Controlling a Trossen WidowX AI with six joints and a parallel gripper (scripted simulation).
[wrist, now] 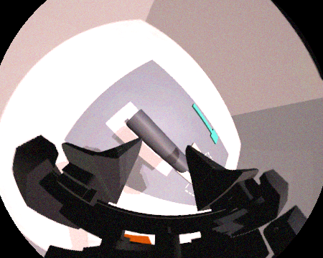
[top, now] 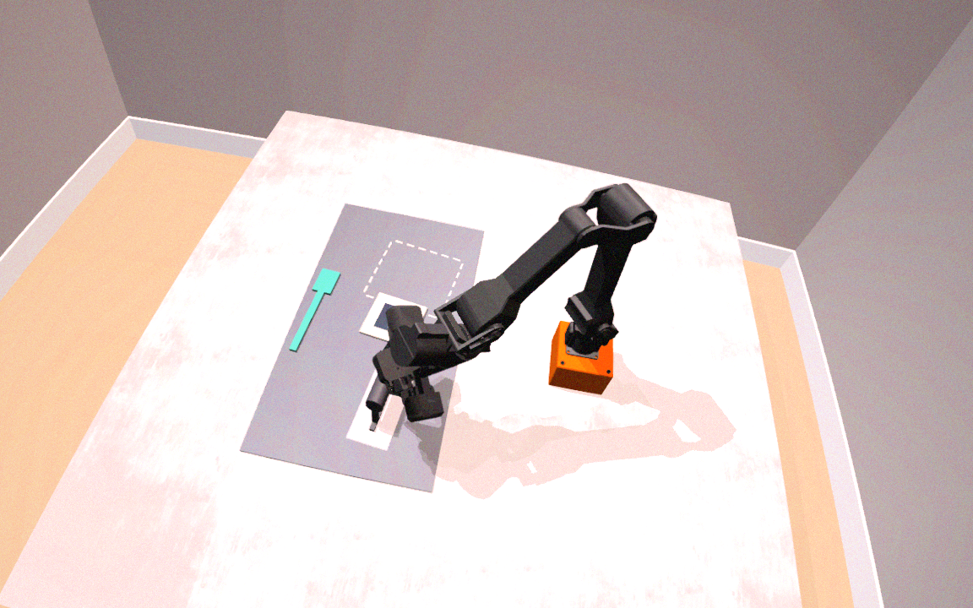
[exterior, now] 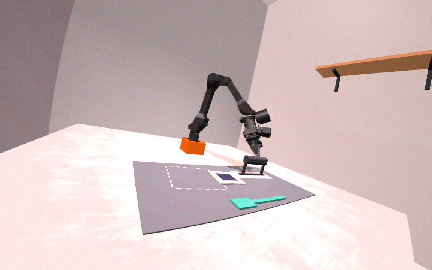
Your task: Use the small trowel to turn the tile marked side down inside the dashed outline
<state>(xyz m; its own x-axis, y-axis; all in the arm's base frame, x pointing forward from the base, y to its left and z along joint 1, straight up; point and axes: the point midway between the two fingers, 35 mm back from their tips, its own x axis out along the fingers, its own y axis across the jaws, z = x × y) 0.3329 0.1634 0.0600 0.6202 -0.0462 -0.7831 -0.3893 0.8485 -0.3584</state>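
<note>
The trowel has a white flat blade point(top: 367, 436) point(exterior: 265, 176) and a dark grey bar handle point(top: 377, 393) point(exterior: 254, 160) point(wrist: 154, 136); it lies on the grey mat point(top: 301, 393) point(exterior: 177, 208) point(wrist: 157, 83) near its front right part. My gripper point(top: 392, 390) point(exterior: 257, 150) point(wrist: 164, 144) is open and points down just above the handle, with a finger on either side of the bar and not touching it. The white tile point(top: 371, 323) point(exterior: 225, 177) lies with its dark blue mark up, beside the dashed outline point(top: 429, 250) point(exterior: 200, 188). My arm partly hides the tile in the top view.
A teal flat paddle-shaped tool point(top: 313, 310) point(exterior: 256, 201) point(wrist: 204, 122) lies on the mat's left side. The arm's orange base point(top: 580, 366) point(exterior: 192, 146) stands on the table to the right of the mat. A wooden shelf point(exterior: 385, 62) hangs on the wall.
</note>
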